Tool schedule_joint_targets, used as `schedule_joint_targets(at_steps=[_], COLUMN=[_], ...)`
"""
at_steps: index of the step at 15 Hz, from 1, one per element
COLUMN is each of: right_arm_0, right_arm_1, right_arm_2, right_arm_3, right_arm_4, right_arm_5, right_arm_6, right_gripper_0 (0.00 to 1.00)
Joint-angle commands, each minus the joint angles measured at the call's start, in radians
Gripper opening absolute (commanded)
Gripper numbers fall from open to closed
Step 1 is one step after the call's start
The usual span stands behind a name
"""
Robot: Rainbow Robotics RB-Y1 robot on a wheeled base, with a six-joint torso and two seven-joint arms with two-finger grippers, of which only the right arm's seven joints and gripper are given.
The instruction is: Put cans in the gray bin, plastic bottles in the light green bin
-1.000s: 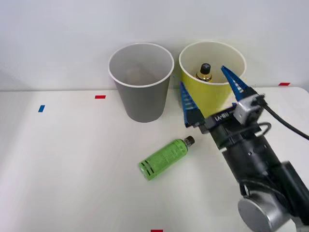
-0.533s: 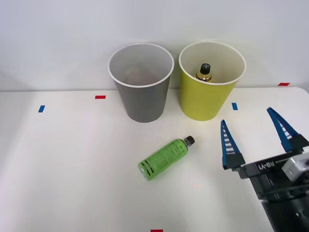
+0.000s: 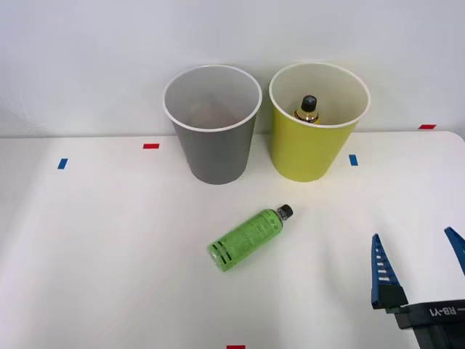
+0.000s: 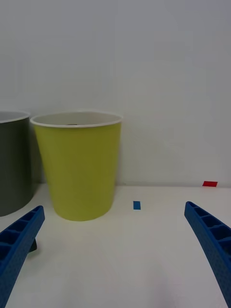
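The gray bin (image 3: 214,156) and the light green bin (image 3: 305,153) stand side by side at the back of the table. A plastic bottle with a black cap and gold neck (image 3: 309,107) stands inside the light green bin. A slim bright-green plastic bottle (image 3: 245,238) lies on its side in front of the two bins, black cap pointing to the back right. My right gripper (image 3: 412,236) is open and holds nothing, well above the table at the near right, well clear of that bottle. From the wrist, the light green bin (image 4: 79,168) stands ahead between my open gripper's (image 4: 114,208) fingers. Cans are out of view.
Small tape marks dot the white table: red (image 3: 150,145), blue (image 3: 62,163), blue (image 3: 353,159) by the light green bin, red (image 3: 426,126) at the far right. A plain white wall stands close behind the bins. The gray bin's side (image 4: 12,163) shows at the wrist view's edge.
My right gripper has drawn back from the light green bin's front to the near right of the table, staying open. The bottles and bins have not moved.
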State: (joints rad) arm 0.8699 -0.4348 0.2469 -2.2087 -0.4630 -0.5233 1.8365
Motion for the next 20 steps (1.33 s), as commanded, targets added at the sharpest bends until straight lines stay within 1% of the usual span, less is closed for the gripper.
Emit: schedule_joint_targets(at_steps=[1, 4, 7, 8, 9, 10, 11, 13, 14, 15, 16, 17, 20], right_arm_0=[0.093, 0.141, 0.129, 0.115, 0.106, 0.1, 0.09, 0.049, 0.015, -0.003, -0.011, -0.019, -0.003], right_arm_1=[0.065, 0.102, 0.133, 0.154, 0.171, 0.183, 0.195, 0.195, 0.194, 0.194, 0.189, 0.177, 0.153], right_arm_2=[-0.015, -0.023, -0.051, -0.07, -0.077, -0.078, -0.075, -0.075, -0.075, -0.07, -0.061, -0.044, -0.003], right_arm_3=[0.001, 0.003, 0.003, 0.003, 0.003, 0.004, 0.023, 0.095, 0.164, 0.204, 0.236, 0.259, 0.265], right_arm_4=[0.064, 0.101, 0.139, 0.173, 0.193, 0.224, 0.277, 0.346, 0.386, 0.405, 0.412, 0.418, 0.426], right_arm_5=[0.002, 0.017, 0.097, 0.141, 0.17, 0.178, 0.177, 0.124, 0.062, 0.019, -0.024, -0.064, -0.115], right_arm_6=[-0.003, 0.001, -0.003, -0.01, -0.029, -0.088, -0.164, -0.266, -0.333, -0.37, -0.387, -0.378, -0.352], right_gripper_0=[1.0, 1.0, 1.0, 1.0, 1.0, 1.0, 1.0, 1.0, 1.0, 1.0, 1.0, 1.0, 1.0])
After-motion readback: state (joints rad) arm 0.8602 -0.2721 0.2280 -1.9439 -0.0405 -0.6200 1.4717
